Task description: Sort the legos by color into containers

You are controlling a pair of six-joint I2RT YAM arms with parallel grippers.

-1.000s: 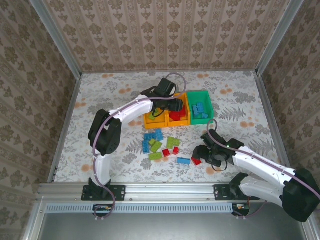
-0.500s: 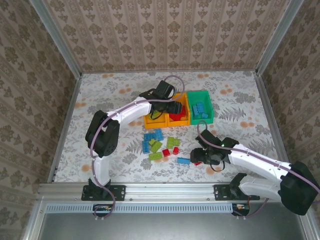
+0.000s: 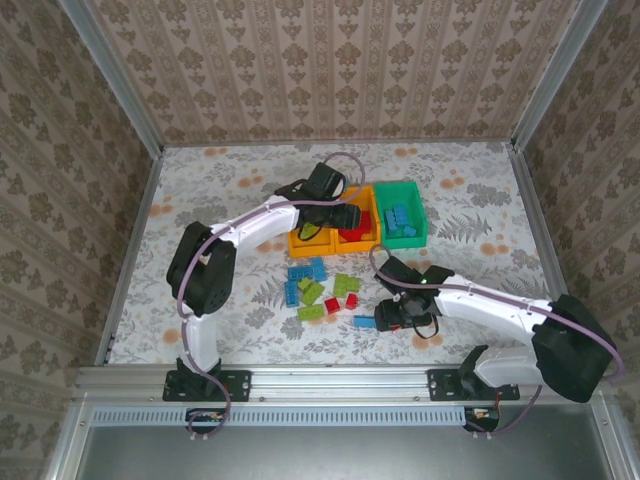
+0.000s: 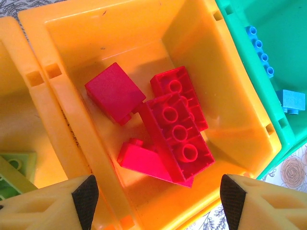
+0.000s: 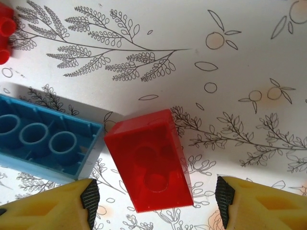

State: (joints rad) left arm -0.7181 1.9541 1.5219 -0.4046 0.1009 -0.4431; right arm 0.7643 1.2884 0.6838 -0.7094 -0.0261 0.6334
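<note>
My right gripper is open and low over the table, a fingertip on each side of an upturned red lego. An upturned blue lego lies just left of it. In the top view that gripper sits beside the blue lego. My left gripper hangs open and empty over the middle orange bin, which holds several red legos. The green bin holds blue legos. A lime lego lies in the left orange bin.
Loose legos lie in front of the bins: a blue cluster, lime ones and two small red ones. Another red lego is at the right wrist view's top left. The three bins stand side by side, the green bin rightmost.
My right gripper has moved left along the table and now straddles the red lego next to the blue one. The left gripper has stayed over the middle bin.
</note>
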